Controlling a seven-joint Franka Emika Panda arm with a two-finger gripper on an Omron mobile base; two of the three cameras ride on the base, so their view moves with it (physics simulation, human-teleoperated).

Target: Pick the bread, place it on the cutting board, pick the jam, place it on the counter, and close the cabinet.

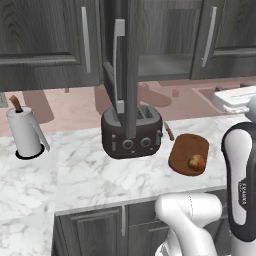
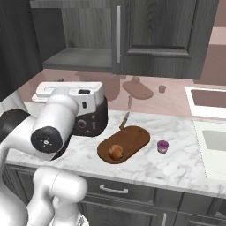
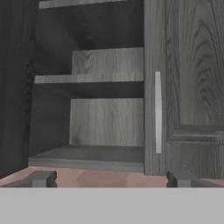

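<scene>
The bread point(image 2: 116, 152) point(image 1: 196, 162), a small golden-brown roll, lies on the near end of the reddish-brown cutting board point(image 2: 132, 139) point(image 1: 185, 150). Just right of the board, the pink-purple jam point(image 2: 163, 146) stands on the marble counter point(image 2: 185, 163) point(image 1: 90, 175). Above, the cabinet point(image 3: 105, 118) has its left door point(image 1: 120, 60) swung out edge-on toward me, with bare shelves inside. Its right door point(image 3: 192, 87) is shut, showing a silver bar handle point(image 3: 157, 111). My gripper point(image 3: 111, 179) is open and empty, held up facing the cabinet's lower shelf.
A dark toaster point(image 1: 132, 132) sits on the counter under the open door, left of the board. A paper towel roll point(image 1: 26, 132) stands at far left. A sink point(image 2: 212, 141) lies at the right end. My white arm point(image 2: 53, 128) hides part of the toaster.
</scene>
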